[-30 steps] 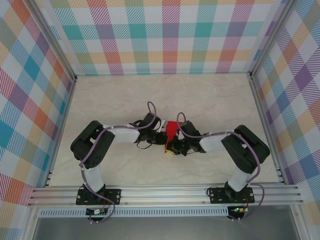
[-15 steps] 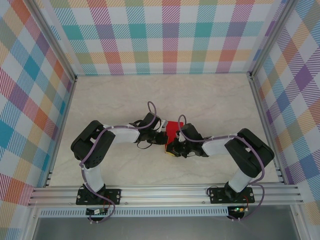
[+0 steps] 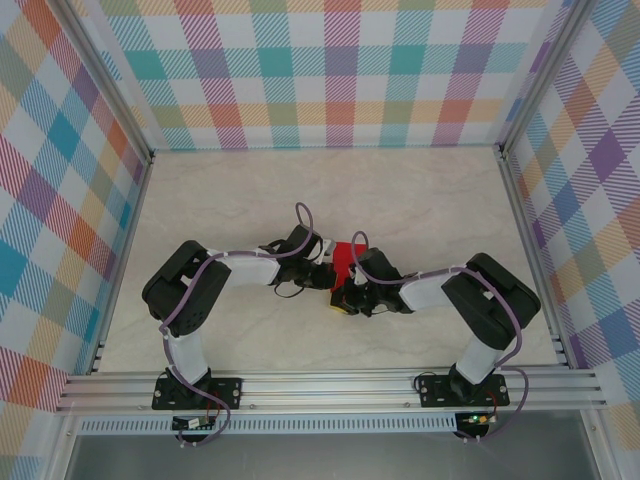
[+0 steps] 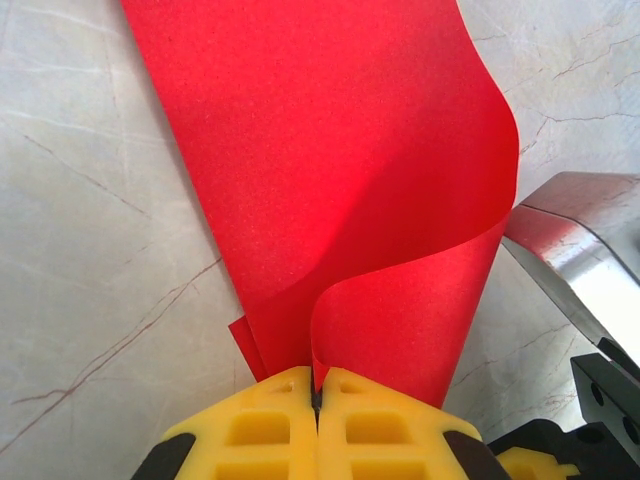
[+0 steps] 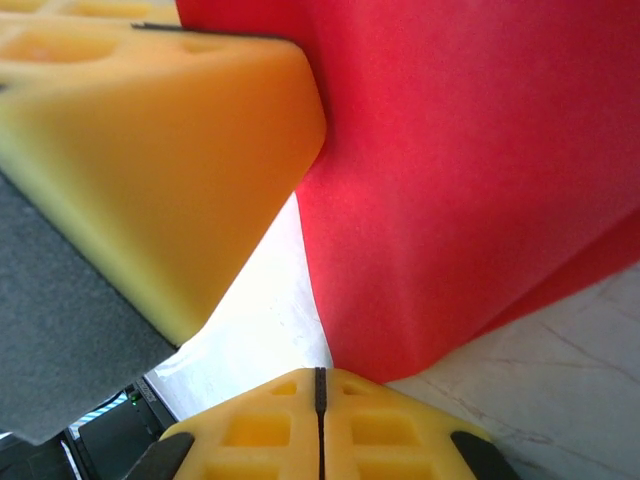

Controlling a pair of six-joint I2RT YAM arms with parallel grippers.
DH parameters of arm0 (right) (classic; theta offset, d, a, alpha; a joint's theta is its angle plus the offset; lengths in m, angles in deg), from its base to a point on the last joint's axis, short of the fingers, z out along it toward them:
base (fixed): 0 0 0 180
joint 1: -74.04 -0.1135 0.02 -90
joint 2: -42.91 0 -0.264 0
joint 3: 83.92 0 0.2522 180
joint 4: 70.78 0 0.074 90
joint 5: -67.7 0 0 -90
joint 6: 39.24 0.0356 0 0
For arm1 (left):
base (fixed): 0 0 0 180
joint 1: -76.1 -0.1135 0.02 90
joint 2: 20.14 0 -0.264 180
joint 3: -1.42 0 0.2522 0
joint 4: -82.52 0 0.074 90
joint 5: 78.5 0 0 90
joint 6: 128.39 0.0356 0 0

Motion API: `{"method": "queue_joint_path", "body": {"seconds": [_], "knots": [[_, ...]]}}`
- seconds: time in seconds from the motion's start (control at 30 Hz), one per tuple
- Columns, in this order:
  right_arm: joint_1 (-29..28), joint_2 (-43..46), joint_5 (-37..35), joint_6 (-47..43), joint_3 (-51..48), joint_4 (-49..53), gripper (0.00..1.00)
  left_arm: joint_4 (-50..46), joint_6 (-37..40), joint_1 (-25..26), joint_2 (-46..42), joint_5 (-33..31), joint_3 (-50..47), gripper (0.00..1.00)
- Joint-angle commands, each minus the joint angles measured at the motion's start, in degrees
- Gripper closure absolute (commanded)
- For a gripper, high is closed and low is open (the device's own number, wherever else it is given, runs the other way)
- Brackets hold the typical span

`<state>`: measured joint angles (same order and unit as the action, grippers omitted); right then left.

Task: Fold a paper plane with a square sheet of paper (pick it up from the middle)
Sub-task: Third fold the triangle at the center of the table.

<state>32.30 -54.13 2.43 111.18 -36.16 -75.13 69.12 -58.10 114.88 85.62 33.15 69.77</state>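
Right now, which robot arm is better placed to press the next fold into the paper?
Probably the right. The left gripper is shut on the edge of the red paper, holding it, so it's busy. The right gripper is shut, its tips beside the curled paper.

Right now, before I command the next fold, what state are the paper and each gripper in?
square sheet of paper: not flat, one side curled over, layers doubled near the pinch.
left gripper: shut, pinching the sheet's edge.
right gripper: shut; sheet's edge at its tips, grip unclear.
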Motion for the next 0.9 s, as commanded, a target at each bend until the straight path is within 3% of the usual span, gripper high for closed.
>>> {"method": "queue_joint_path", "body": {"seconds": [0.0,0.27,0.43,0.87], "knots": [[-0.4,-0.3,-1.6,-1.8,0.7,4.6,0.92,-3.4,1.3,-0.5,2.5,-1.0,-0.4,1.00],[3.7,6.0,0.0,-4.5,0.9,5.1,0.91,-3.8,1.4,-0.5,2.5,-1.1,-0.5,1.00],[5.4,3.7,2.5,-5.3,2.1,2.8,0.91,-3.7,1.5,-0.5,2.6,-1.1,-0.6,1.00],[5.6,-1.3,0.6,-5.5,3.0,4.1,0.93,-4.3,1.8,-0.5,2.8,-1.4,-0.5,1.00]]}}
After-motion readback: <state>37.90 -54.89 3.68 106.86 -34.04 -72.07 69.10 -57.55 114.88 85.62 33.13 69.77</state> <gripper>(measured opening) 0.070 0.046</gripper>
